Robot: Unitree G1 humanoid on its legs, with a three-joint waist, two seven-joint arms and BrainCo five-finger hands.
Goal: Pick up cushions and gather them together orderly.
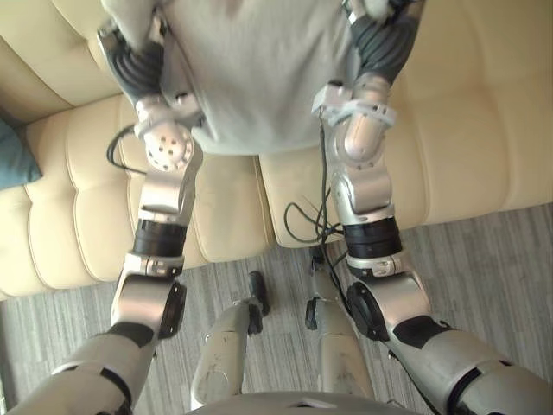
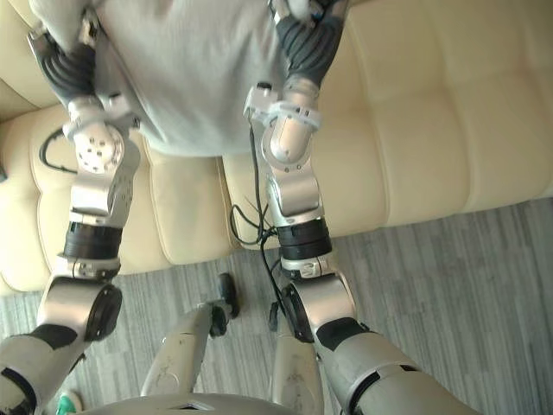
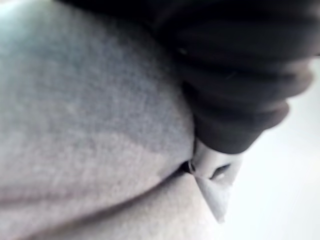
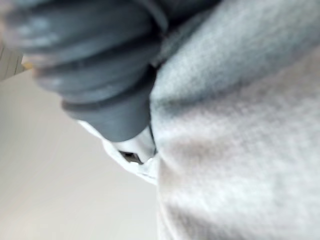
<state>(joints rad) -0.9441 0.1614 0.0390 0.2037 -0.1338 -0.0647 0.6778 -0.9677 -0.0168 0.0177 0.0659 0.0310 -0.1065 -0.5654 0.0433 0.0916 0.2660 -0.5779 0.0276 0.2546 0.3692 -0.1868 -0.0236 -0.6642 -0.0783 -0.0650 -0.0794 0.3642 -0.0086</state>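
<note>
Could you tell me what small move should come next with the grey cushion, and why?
Probably move the grey cushion straight ahead, down toward the sofa. The left hand and right hand flank it above the sofa, so it seems lifted, while the teal one lies apart at far left.

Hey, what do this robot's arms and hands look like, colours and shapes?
Rounded silver-grey shells with black bands at the joints. The left arm has a round dotted disc near its wrist; the right arm carries a pale bracket there. The left hand and right hand show dark ribbed covers.
</note>
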